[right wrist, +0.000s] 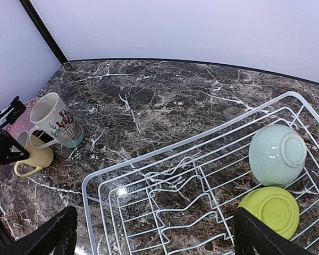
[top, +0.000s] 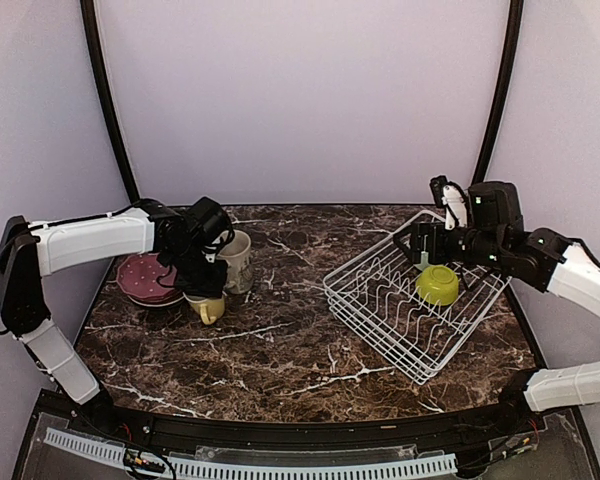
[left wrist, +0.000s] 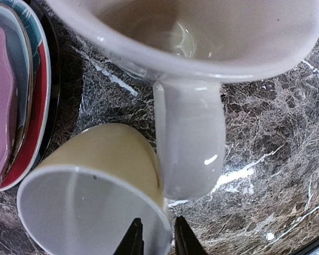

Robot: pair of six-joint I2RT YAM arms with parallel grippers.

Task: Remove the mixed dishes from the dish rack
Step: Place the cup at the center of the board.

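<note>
My left gripper [top: 202, 285] [left wrist: 158, 241] is opening at the rim of the yellow mug [left wrist: 95, 180], one finger inside and one outside. The mug stands on the table [top: 208, 308] beside the cream-grey mug [top: 237, 260] [left wrist: 191, 32]. A stack of plates [top: 145, 278] [left wrist: 10, 95], pink dotted on top, lies just left of them. My right gripper [top: 425, 250] [right wrist: 154, 239] is open and empty above the white wire dish rack [top: 380, 330] [right wrist: 165, 154]. A lime-green bowl [top: 438, 285] [right wrist: 271, 210] and a pale mint bowl [right wrist: 276, 154] lie upside down in the rack.
The dark marble table [top: 280, 340] runs between the mugs and the rack. Lilac walls close the back and sides. The two mugs stand close together, the cream-grey mug's handle [left wrist: 189, 143] nearly touching the yellow mug.
</note>
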